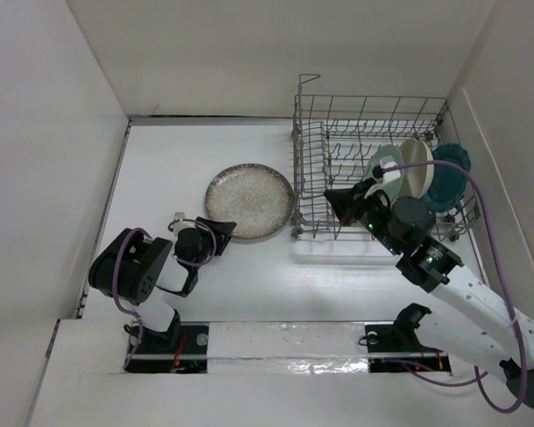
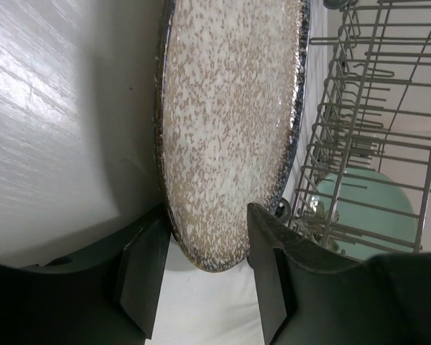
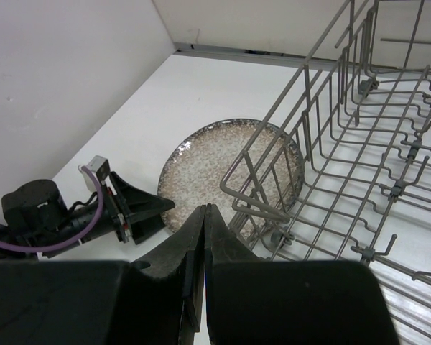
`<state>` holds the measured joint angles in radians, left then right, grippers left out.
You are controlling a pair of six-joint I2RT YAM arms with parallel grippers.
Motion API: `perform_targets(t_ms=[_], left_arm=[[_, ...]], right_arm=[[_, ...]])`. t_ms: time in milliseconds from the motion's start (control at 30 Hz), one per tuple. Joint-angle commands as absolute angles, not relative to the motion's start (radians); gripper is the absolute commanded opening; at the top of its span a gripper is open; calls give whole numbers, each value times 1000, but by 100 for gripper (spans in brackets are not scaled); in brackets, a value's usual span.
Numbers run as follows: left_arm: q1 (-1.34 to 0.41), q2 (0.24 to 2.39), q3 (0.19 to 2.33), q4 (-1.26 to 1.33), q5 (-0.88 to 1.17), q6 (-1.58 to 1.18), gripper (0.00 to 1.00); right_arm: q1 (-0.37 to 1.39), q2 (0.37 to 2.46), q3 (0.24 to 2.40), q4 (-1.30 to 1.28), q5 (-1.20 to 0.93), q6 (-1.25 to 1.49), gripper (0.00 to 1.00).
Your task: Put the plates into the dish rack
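Left tool [image 1: 224, 229]: partly open, straddling the near rim of the speckled plate [image 1: 249, 200], no clamp.
Right tool [image 3: 205, 212]: clenched on nothing, at the rack's [image 1: 308, 178] near-left corner.
Speckled plate: flat on the worktop [image 1: 160, 169], right edge up against the rack.
Rack, right end: mint plate [image 1: 387, 160], cream plate [image 1: 416, 162] and teal plate [image 1: 451, 178], all on edge.
Views: only the top view shows all three; the left wrist catches the mint plate through the wires.

No legible text, labels or numbers.
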<state>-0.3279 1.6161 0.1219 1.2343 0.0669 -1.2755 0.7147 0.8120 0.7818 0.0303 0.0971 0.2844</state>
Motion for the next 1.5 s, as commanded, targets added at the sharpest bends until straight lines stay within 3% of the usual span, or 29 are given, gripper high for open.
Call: perform_targets(t_ms=[0, 300, 400, 633, 733, 933, 1067, 1233, 1467], left_arm=[[-345, 1640, 153, 1069, -29, -1266, 43], [-345, 1701, 195, 1028, -117, -1293, 18], [-345, 1698, 187, 1043, -130, -1295, 0], [-345, 1622, 75, 1212, -103, -1299, 0], [-345, 1461, 15, 1186, -98, -1296, 0], [-382, 1038, -12, 864, -164, -1266, 0], [-382, 673, 26, 504, -236, -1209, 0], [-344, 511, 15, 336, -196, -1201, 0], [-344, 282, 70, 65, -203, -1161, 0]], right_arm=[[723, 798, 782, 80, 109, 279, 6], [723, 785, 781, 74, 110, 279, 6], [723, 785, 781, 71, 110, 279, 6], [732, 801, 795, 58, 98, 279, 6], [750, 834, 814, 52, 77, 279, 8], [830, 928, 871, 49, 55, 273, 20], [914, 992, 902, 61, 84, 284, 28], [1017, 1020, 839, 143, 143, 405, 46], [1115, 983, 643, 222, 328, 678, 62]])
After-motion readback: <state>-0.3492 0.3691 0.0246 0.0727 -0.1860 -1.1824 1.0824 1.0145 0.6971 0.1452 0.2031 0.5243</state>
